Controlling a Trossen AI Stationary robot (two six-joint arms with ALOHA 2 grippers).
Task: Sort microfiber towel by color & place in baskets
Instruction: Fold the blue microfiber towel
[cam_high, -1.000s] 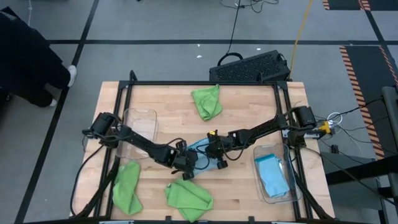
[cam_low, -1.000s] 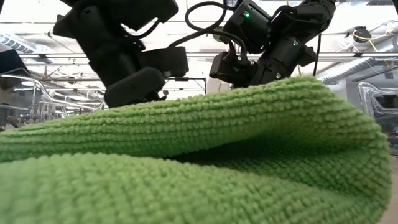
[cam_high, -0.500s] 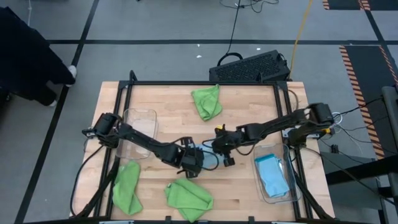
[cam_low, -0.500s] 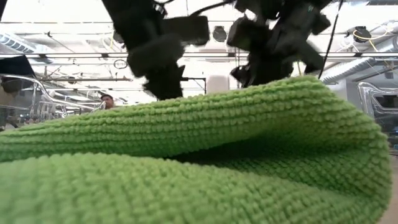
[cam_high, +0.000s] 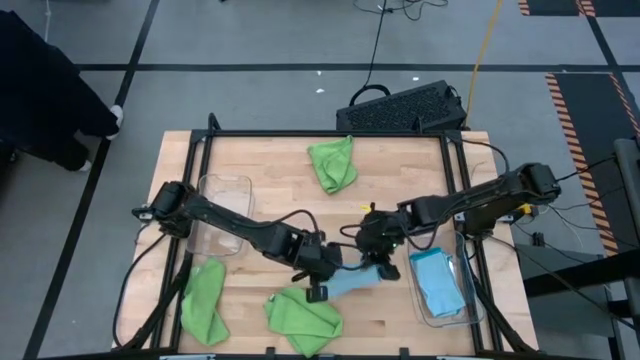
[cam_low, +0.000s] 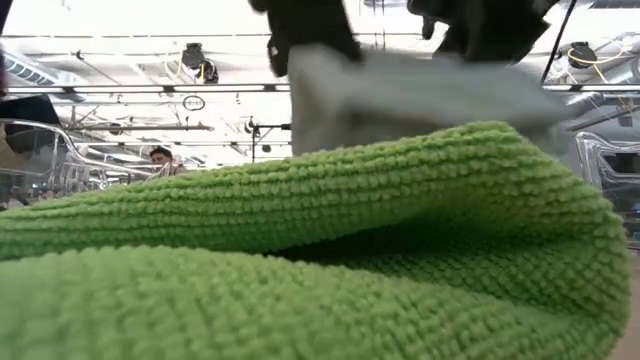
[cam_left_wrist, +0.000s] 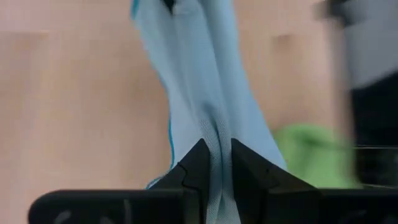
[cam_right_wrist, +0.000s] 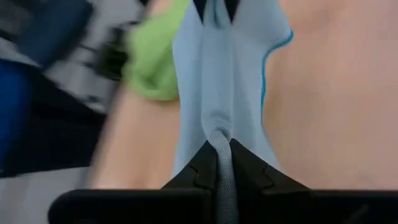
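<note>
The left gripper (cam_high: 322, 270) is closed on one edge of a light blue towel (cam_high: 355, 280), and the opposite edge is pinched by the right gripper (cam_high: 378, 255); the cloth is held stretched between them above the table (cam_high: 270, 170), toward five o'clock from its centre in the high view, just beside the right basket (cam_high: 440, 315).

As far as can be judged, the sorting is partly done. Blue cloth (cam_high: 438, 285) is already seen folded in the right basket at four o'clock; how many towels lie there cannot be told. The left basket (cam_high: 225, 205), at nine o'clock, appears empty. Three green towels are still on the wood: one (cam_high: 332, 163) at twelve o'clock, one (cam_high: 203, 300) at seven o'clock, one (cam_high: 302, 318) at six o'clock. The held blue towel remains to be placed, then the greens.

The layout is given only by the high view. The grip itself is shown by the wrist views: the blue towel (cam_left_wrist: 205, 93) is nipped between the left fingertips (cam_left_wrist: 198, 165), and the blue towel (cam_right_wrist: 217, 74) is likewise seen clamped between the right fingertips (cam_right_wrist: 205, 168). The low view is largely filled by a green towel (cam_low: 300, 260), with pale cloth blurred above it.
</note>
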